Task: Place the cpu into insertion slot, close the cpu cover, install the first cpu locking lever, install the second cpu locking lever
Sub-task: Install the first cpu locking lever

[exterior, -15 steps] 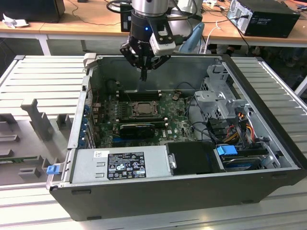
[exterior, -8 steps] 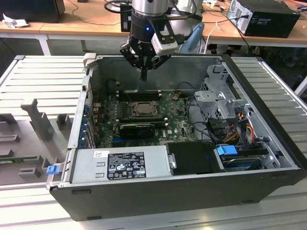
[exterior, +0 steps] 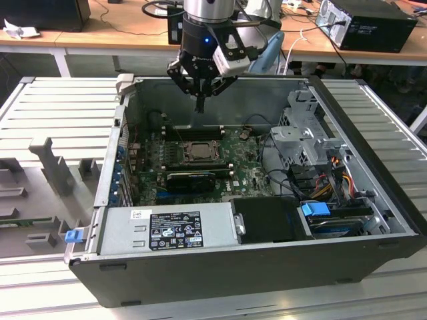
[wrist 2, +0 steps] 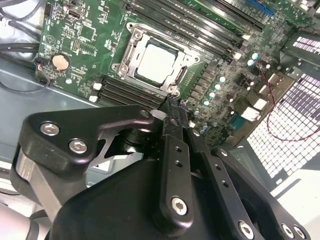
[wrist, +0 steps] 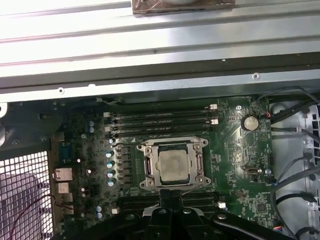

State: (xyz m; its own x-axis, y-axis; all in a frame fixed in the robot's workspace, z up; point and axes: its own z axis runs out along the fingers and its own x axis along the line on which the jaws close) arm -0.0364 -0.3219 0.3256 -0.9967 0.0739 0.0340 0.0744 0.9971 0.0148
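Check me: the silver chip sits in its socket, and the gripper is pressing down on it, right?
No. The cpu does sit in the insertion slot, but the gripper isn't pressing on it: the exterior view shows it hanging clear above.

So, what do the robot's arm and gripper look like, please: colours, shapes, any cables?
The arm is a silver-grey cylinder ending in a black round body with a small blue light. The gripper is black, with jointed link bars and two narrow fingers fastened by silver screws. A pale grey camera box sits on its side, a black cable beside it.
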